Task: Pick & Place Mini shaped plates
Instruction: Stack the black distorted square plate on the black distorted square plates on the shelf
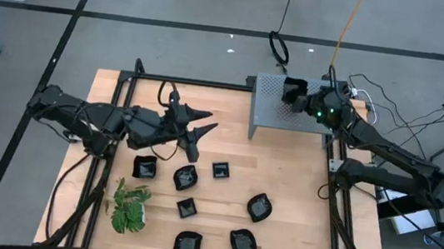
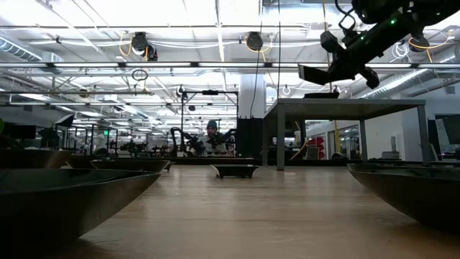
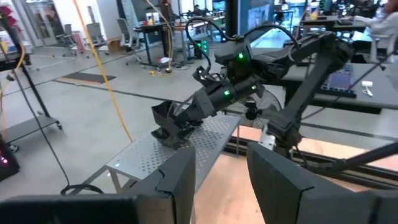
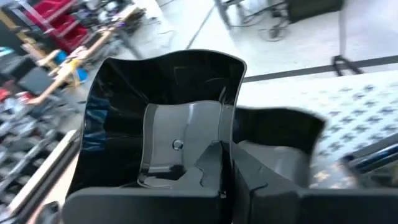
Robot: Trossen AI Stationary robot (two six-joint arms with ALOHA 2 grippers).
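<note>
High view, box: the grey perforated metal box point(image 1: 289, 120) sits at the table's far edge, about 1 o'clock from the table centre; I cannot tell what lies on it beyond the right gripper.
High view, right gripper point(image 1: 291, 93): over the box top, fingers pressed together on the rim of a black mini plate point(image 1: 293, 89).
High view, left gripper point(image 1: 210, 121): above the wood at about 10 o'clock, jaws spread, holding nothing.
High view, plates on table: 7 mini shaped plates point(image 1: 259, 207) lie flat on the wooden table point(image 1: 299, 184), spread from 9 to 6 o'clock, apart from each other.
High view, plant: the green leafy plant point(image 1: 128, 209) lies at 8 o'clock.
Low view: the right gripper point(image 2: 323, 72) hangs above the box point(image 2: 345, 109); one plate point(image 2: 235, 170) sits level on the wood.
Left wrist view: the held plate point(image 3: 166, 118) is tilted just above the box top point(image 3: 168, 152).
Right wrist view: the plate point(image 4: 168, 106) stands on edge, hollow side facing the camera, wavy rim uppermost; the right gripper point(image 4: 225, 165) pinches its rim.
</note>
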